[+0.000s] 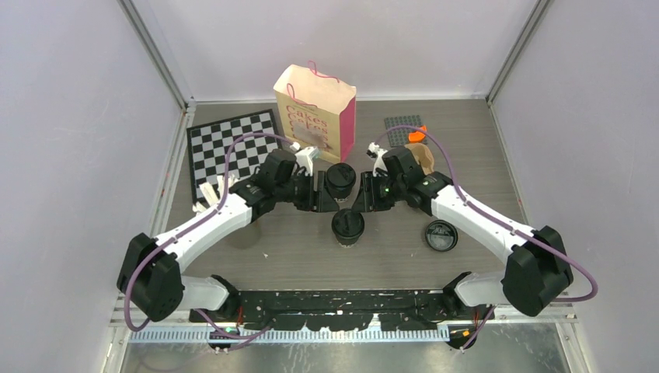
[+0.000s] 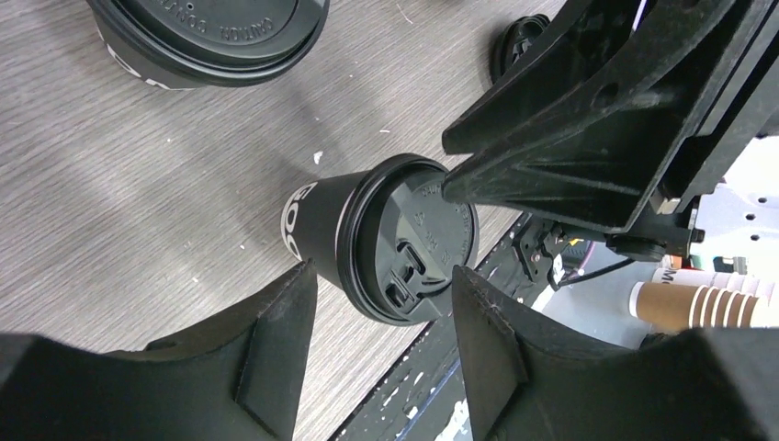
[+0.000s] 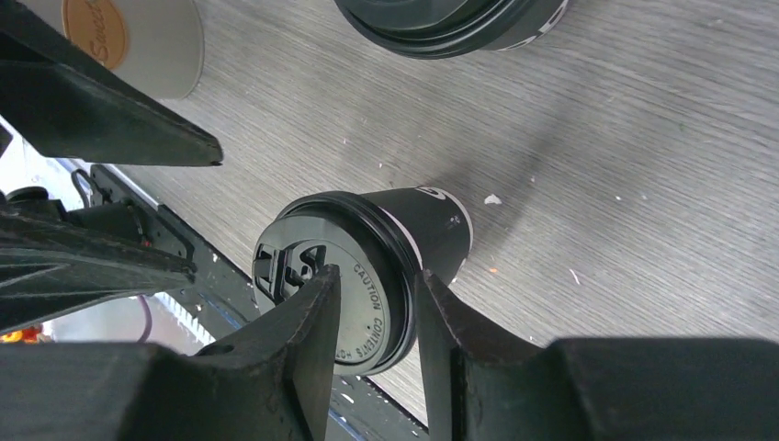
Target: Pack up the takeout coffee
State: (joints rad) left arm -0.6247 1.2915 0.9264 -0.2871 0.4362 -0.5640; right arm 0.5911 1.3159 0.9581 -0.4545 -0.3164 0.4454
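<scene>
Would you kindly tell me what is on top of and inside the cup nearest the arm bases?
A round black lid sits on the cup, closing it; whatever is inside is hidden.

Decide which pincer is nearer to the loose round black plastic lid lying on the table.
Right. In the top view the right pincer is up and left of the black plastic lid; the left pincer lies farther left, past the right one.
</scene>
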